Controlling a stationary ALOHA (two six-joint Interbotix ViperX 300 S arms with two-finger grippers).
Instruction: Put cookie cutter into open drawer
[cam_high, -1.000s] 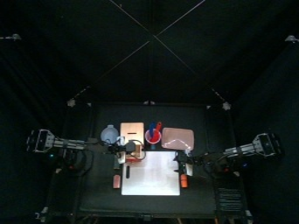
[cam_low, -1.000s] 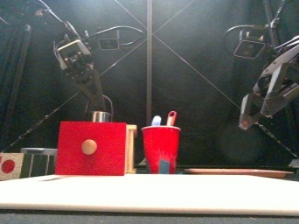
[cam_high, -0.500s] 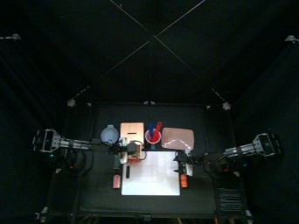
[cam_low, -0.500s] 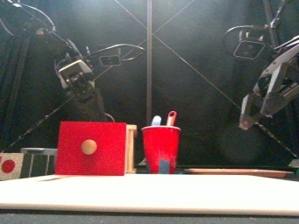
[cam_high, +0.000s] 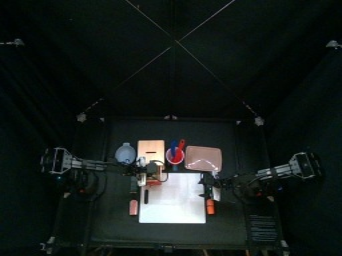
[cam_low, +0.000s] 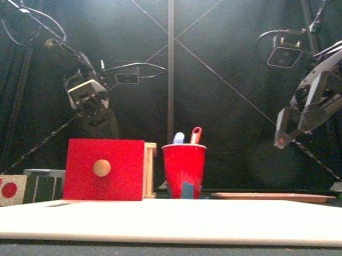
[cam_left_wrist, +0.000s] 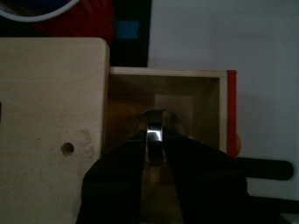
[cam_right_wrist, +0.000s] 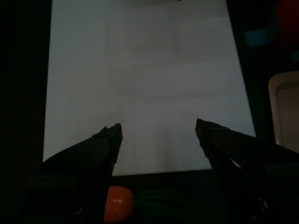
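In the left wrist view my left gripper (cam_left_wrist: 153, 142) is shut on the cookie cutter (cam_left_wrist: 153, 131), a small silvery ring, and holds it over the open drawer (cam_left_wrist: 187, 92), whose tan floor is bare. The drawer slides out of the pale wooden box (cam_left_wrist: 52, 96). In the top view the left gripper (cam_high: 146, 172) hangs over the drawer beside the box (cam_high: 151, 149). In the front view the drawer's red front (cam_low: 106, 169) hides the cutter. My right gripper (cam_right_wrist: 162, 147) is open and empty over the white sheet (cam_right_wrist: 140, 79).
A red cup (cam_low: 185, 170) with utensils stands right of the box. A pinkish-brown board (cam_high: 202, 157) lies at the back right and a grey round thing (cam_high: 126, 153) left of the box. Small orange-red items (cam_high: 132, 206) lie by the white sheet (cam_high: 174, 203).
My left arm has come down over the open drawer, carrying the cutter. The right arm has not moved.
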